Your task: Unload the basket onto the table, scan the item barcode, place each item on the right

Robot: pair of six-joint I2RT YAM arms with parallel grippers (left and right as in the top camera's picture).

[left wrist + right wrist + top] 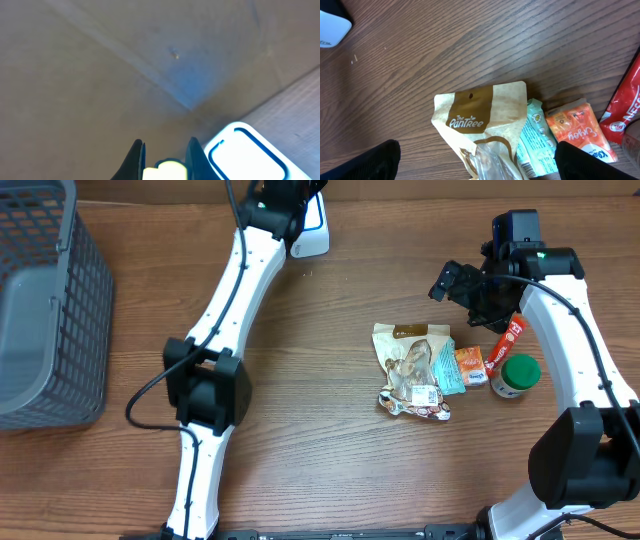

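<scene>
A pile of snack items lies right of the table's centre, topped by a tan PanTree pouch (410, 355) (480, 115). Beside the pouch lie a teal packet (447, 365) (537, 130) and an orange packet (470, 365) (577, 130). My right gripper (455, 280) (480, 162) hovers open above the pouch, nothing between its fingers. Over the table's far edge I hold up a white, blue-trimmed scanner (310, 225) (247, 155). My left gripper (290, 205) (165, 150) is shut on a pale part of it.
A red sachet (508, 340) (625, 110) and a green-lidded jar (517, 375) sit right of the pile. The pouch has a crinkled clear window (415, 400). A grey mesh basket (50, 300) fills the far left.
</scene>
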